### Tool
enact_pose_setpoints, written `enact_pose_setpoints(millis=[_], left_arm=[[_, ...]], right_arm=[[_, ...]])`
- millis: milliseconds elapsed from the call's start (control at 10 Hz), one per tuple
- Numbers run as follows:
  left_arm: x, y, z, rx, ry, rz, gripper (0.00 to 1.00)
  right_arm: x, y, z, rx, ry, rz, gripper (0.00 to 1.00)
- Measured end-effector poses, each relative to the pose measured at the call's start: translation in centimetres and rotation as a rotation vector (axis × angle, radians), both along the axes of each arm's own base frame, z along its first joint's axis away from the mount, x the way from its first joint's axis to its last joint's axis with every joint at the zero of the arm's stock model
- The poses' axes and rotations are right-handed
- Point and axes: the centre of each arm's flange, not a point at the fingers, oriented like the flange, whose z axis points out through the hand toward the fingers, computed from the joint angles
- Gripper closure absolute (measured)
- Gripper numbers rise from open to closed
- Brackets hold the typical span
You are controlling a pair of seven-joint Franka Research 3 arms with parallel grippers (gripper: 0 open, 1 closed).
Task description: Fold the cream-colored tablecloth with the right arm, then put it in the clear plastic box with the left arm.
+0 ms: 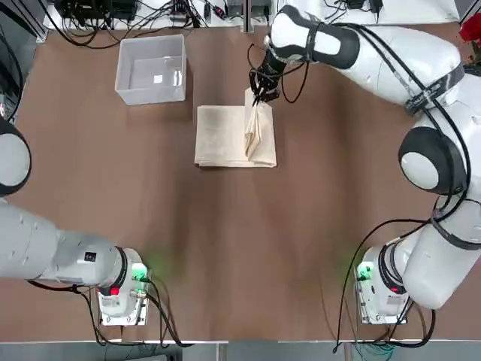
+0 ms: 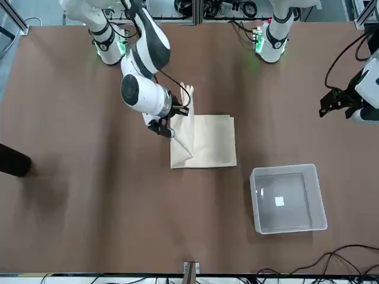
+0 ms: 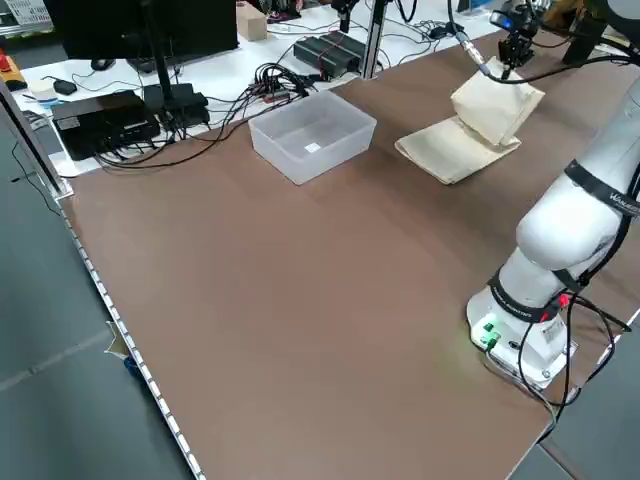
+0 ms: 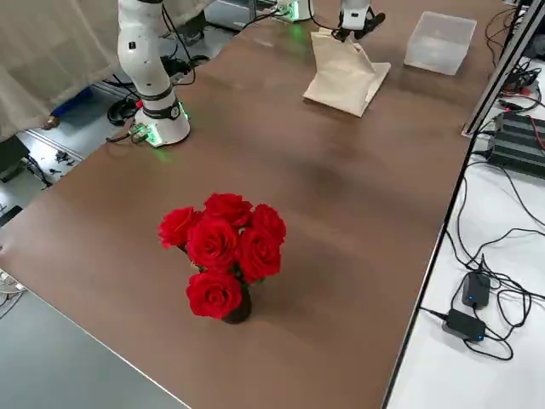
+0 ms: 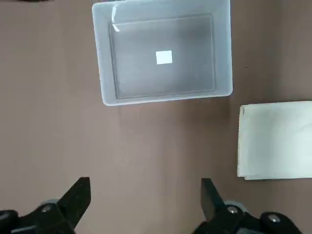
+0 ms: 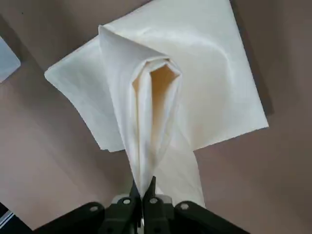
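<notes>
The right gripper [image 6: 143, 192] had its jaws pressed together on a corner of the cream-colored tablecloth [image 1: 229, 135], pinching the fabric so that it rose in a folded peak from the flat part below. That lifted edge hung directly beneath the jaws, on the right-arm side of the cloth, while the rest lay flat on the brown table [image 1: 225, 248] near its middle. The left gripper [image 5: 144, 200] hovered with its jaws spread wide, holding nothing, above bare table near the clear plastic box [image 1: 151, 69]. The box stood just beyond the cloth's far left corner, apart from it, and appeared to hold only a small white label, though this was hard to confirm.
</notes>
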Motion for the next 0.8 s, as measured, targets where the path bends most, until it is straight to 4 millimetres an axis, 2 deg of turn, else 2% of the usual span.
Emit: enact_pose_setpoints(millis=[400, 800], left_arm=[[0.3, 0.3, 0.3, -0.015, -0.032, 0.010, 0.00], [0.4, 0.3, 0.4, -0.028, -0.035, 0.013, 0.00]], right_arm=[[-0.1, 1.4, -1.4, 0.010, 0.010, -0.008, 0.96], [-2.2, 4.4, -4.3, -0.017, 0.027, 0.044, 0.96]])
